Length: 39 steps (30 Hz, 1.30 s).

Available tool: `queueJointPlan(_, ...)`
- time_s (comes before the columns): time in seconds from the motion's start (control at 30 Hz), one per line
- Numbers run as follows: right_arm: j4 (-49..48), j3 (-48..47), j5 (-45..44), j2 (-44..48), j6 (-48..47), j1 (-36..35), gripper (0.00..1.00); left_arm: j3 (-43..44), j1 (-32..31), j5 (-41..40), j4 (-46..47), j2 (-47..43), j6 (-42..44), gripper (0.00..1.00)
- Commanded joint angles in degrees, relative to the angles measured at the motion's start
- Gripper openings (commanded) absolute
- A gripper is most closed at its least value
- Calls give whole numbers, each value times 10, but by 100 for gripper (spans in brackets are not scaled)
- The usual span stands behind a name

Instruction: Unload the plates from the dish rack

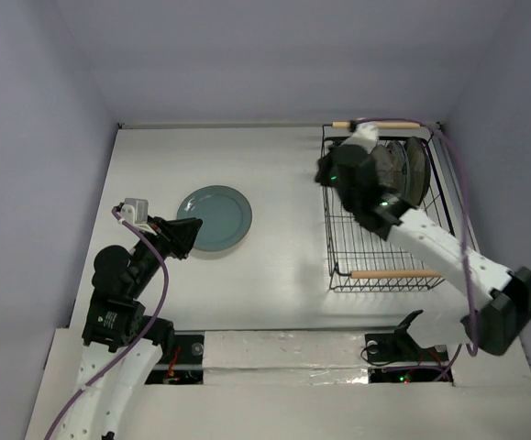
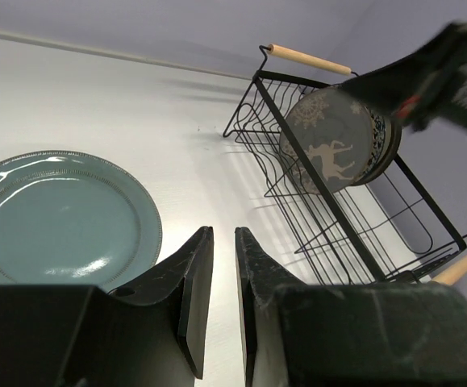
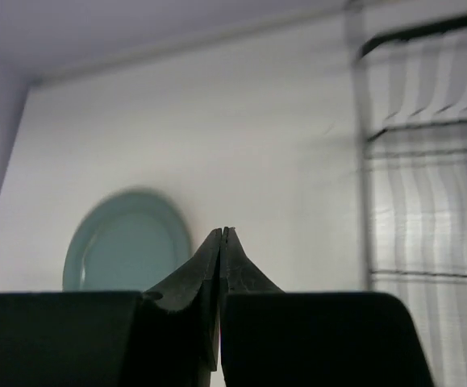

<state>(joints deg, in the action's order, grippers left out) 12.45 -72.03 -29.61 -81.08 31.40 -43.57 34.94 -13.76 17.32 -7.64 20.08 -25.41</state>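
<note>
A plain teal plate (image 1: 214, 218) lies flat on the white table, left of centre; it also shows in the left wrist view (image 2: 56, 218) and the right wrist view (image 3: 124, 242). The black wire dish rack (image 1: 375, 243) stands at the right. Plates stand upright at its far end (image 1: 404, 170). The front one is grey-brown with a pale deer pattern (image 2: 330, 149); the ones behind it are mostly hidden. My left gripper (image 1: 189, 236) is empty beside the teal plate's near-left rim, jaws a narrow gap apart (image 2: 223, 232). My right gripper (image 1: 323, 174) is shut and empty (image 3: 222, 232) at the rack's far-left edge.
The rack has wooden rod handles at its far end (image 1: 375, 124) and near end (image 1: 389, 273). Grey walls close in the table at the back and both sides. My right arm (image 1: 430, 238) stretches over the rack.
</note>
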Motion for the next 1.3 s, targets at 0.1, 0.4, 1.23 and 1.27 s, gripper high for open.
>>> queueJointPlan(0.1, 57, 62, -103, 125, -77, 175, 16, -4, 4, 3, 24, -8, -1, 14)
queueJointPlan(0.4, 135, 29, -119, 92, -113, 238, 53, -3, 4, 2, 23, -5, -3, 15)
queueJointPlan(1.23, 105, 0, -86, 0, -193, 289, 5, -3, 4, 2, 22, 1, -2, 15)
queueJointPlan(1.27, 109, -7, -87, 9, -196, 289, 4, -3, 4, 2, 23, 2, -3, 15)
